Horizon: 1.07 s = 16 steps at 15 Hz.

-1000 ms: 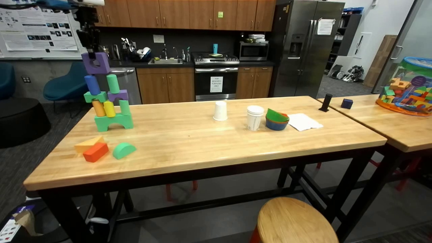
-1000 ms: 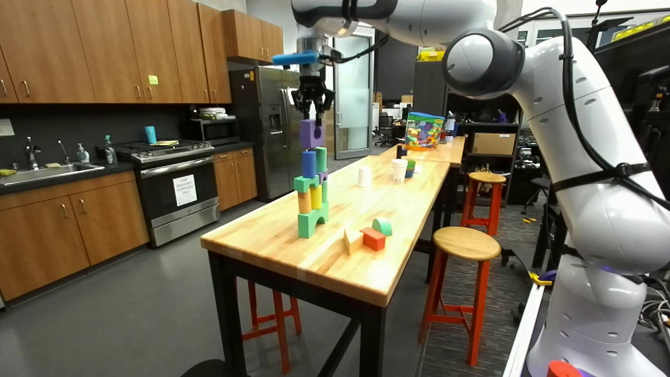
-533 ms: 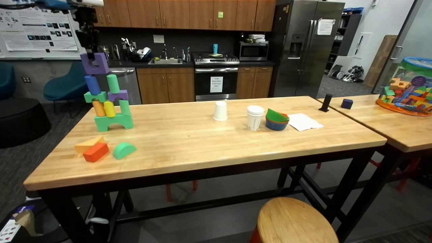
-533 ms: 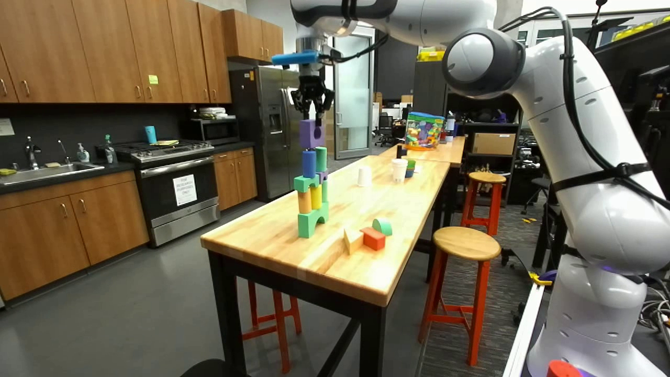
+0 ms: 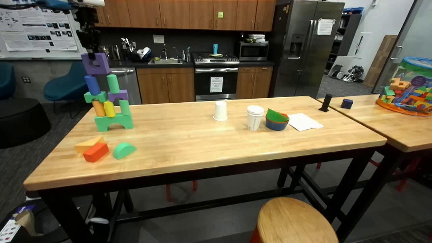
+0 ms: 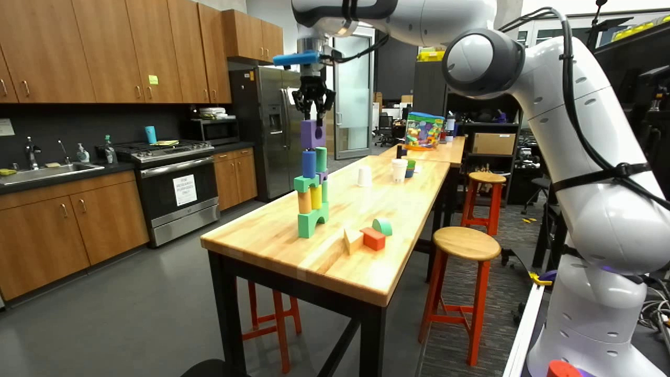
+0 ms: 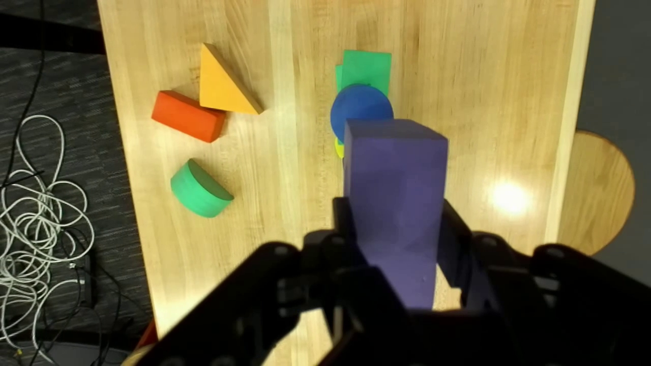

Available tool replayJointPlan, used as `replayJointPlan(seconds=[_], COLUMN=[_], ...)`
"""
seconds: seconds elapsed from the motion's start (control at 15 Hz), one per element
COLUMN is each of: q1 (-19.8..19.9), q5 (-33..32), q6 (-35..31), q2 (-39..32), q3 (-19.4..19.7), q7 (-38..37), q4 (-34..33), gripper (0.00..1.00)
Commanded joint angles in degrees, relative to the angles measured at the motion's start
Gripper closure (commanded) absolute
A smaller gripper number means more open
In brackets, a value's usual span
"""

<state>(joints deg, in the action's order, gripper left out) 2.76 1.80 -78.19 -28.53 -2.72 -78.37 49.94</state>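
A purple block (image 5: pixel 101 70), marked by a rounded cut-out in its broad face, is held roughly level at the upper left of the frame in an exterior view, clamped across its narrow width. It is positioned over an upright blue cylinder (image 5: pixel 92 85) and an upright green cylinder (image 5: pixel 113 84); contact cannot be judged.

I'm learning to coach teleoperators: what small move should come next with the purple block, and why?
Probably open the jaws to release the block, once contact below is confirmed: they clamp the purple block, which is positioned over the blue cylinder and green cylinder, but whether it already rests on them cannot be judged.
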Motion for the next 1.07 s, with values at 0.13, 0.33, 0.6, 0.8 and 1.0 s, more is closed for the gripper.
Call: replayJointPlan(seconds=[0.13,0.33,0.6,0.8,1.0], q1=[0.6,0.7,0.6,0.5,0.2], q5=[1.1,1.3,1.2,1.1,0.4], q6=[3.0,3.8,4.0,3.9,3.1], q2=[-0.5,-0.6,-1.0,-1.4,-1.5], q3=[-0.4,-0.3,-0.5,-0.6,-0.5], q7=[1.2,1.2,1.6,2.2,3.1], q4=[-1.6,-1.8,-2.0,-2.3,-2.2], gripper=[0.85,0.85,0.85,0.85,0.85])
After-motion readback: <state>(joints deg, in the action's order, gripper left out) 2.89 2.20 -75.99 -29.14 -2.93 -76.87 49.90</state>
